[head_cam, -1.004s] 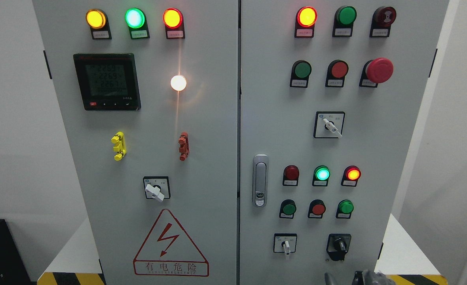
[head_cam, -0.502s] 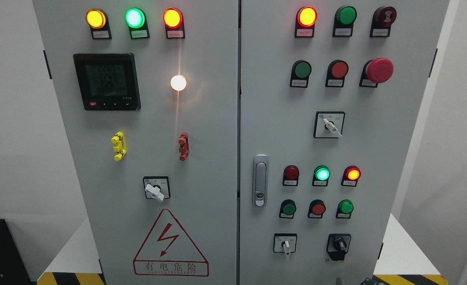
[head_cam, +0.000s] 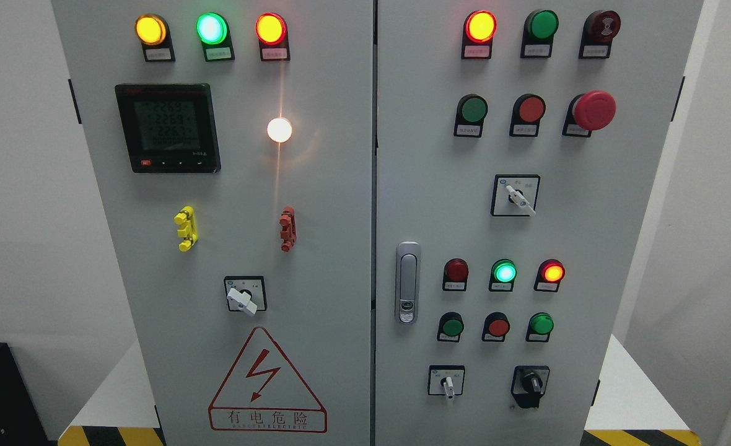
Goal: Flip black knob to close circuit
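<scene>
From my remote station I face the grey cabinet, its two doors side by side. The black knob sits at the lower right of the right door, on a black square plate, just right of a small white-lever switch. Neither robot hand shows in my head view, so I cannot tell how the fingers stand.

On the right door, a red lamp glows at the top beside an unlit green button; lower down, a green lamp and a red-orange lamp are lit. A red mushroom button juts out at the upper right, above a white-lever selector. A silver latch stands at the door's left edge.

On the left door, a meter shows digits near a bright white lamp; a warning triangle is printed below a white selector.
</scene>
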Tool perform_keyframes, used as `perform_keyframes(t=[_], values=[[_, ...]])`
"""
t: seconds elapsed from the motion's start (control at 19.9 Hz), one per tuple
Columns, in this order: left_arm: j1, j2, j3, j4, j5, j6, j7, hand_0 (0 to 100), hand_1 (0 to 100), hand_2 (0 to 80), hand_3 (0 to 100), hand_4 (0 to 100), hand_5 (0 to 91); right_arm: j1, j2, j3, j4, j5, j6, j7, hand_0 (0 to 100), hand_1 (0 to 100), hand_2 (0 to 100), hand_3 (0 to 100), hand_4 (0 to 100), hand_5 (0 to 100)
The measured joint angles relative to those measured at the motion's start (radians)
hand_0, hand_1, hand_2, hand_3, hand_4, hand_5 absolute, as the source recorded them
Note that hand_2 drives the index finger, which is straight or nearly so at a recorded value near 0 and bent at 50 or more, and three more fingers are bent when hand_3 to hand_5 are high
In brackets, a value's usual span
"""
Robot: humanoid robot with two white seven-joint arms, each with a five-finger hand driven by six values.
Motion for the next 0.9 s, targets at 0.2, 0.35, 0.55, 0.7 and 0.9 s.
perform_keyframes(t=[0.2,0.35,0.55,0.7,0.9], values=[[0.0,0.0,0.0,0.0,0.0,0.0,0.0,12,56,0.0,0,0,0.0,0.07,0.003,0.001,-0.019,-0.112,-0.108,-0.001,0,9,18,30,24,18],[0.0,0.0,0.0,0.0,0.0,0.0,0.0,12,56,0.0,0,0,0.0,0.104,0.004,0.008,-0.03,-0.168,-0.149,0.049,0,6,9,18,12,4],[0.0,0.0,0.0,0.0,0.0,0.0,-0.001,12,56,0.0,0,0,0.0,0.136,0.005,0.019,-0.039,-0.228,-0.182,0.113,0,1,2,8,1,0],[0.0,0.0,0.0,0.0,0.0,0.0,-0.001,12,56,0.0,0,0,0.0,0.156,0.005,0.025,-0.045,-0.256,-0.207,0.15,0,1,0,5,0,0],[0.0,0.0,0.0,0.0,0.0,0.0,-0.001,12,56,0.0,0,0,0.0,0.179,0.005,0.031,-0.05,-0.279,-0.238,0.174,0,0,0,4,0,0]])
